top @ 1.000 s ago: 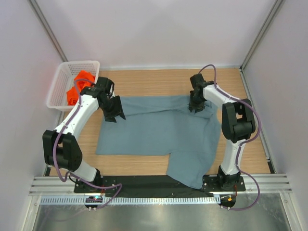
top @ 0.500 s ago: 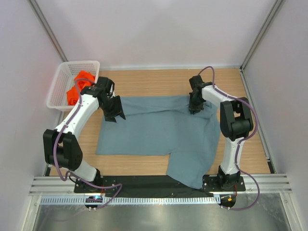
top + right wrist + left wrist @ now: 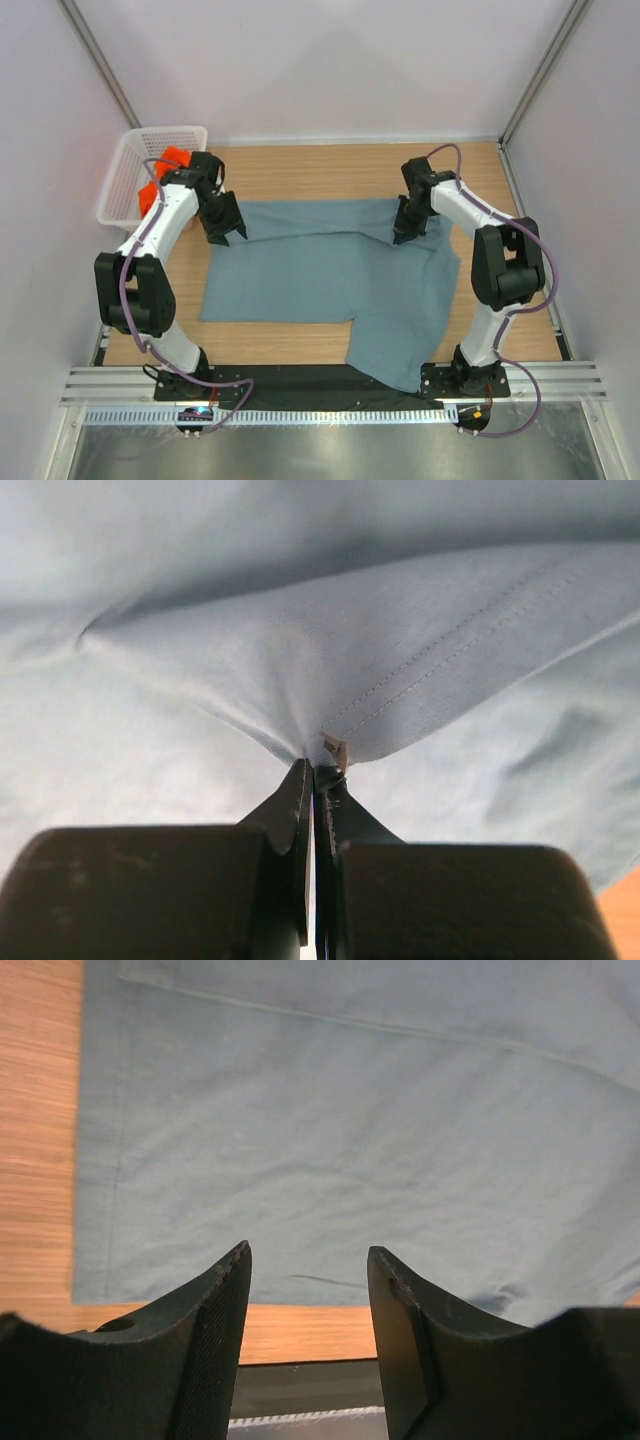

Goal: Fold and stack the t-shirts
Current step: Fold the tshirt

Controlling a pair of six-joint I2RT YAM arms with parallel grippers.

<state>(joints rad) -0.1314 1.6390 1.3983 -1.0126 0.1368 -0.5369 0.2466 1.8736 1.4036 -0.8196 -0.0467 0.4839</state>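
Note:
The grey-blue t-shirt (image 3: pixel 330 270) lies spread over the wooden table, one part hanging over the near edge. My right gripper (image 3: pixel 402 235) is at its far right corner, shut on a pinch of the hemmed edge (image 3: pixel 330 745), which rises in a peak from the jaws. My left gripper (image 3: pixel 224 232) hovers open over the shirt's far left corner, nothing between its fingers (image 3: pixel 220 1300); the cloth (image 3: pixel 350 1140) lies flat below. The orange t-shirt (image 3: pixel 160 180) is crumpled in the basket at the far left.
A white lattice basket (image 3: pixel 130 175) stands at the table's far left corner beside the left arm. Bare wood (image 3: pixel 320 170) shows behind the shirt. A black strip (image 3: pixel 300 378) and metal rail run along the near edge. White walls enclose three sides.
My right gripper has closed on the shirt's hem. My left gripper has shifted slightly left and away, toward the basket, staying open.

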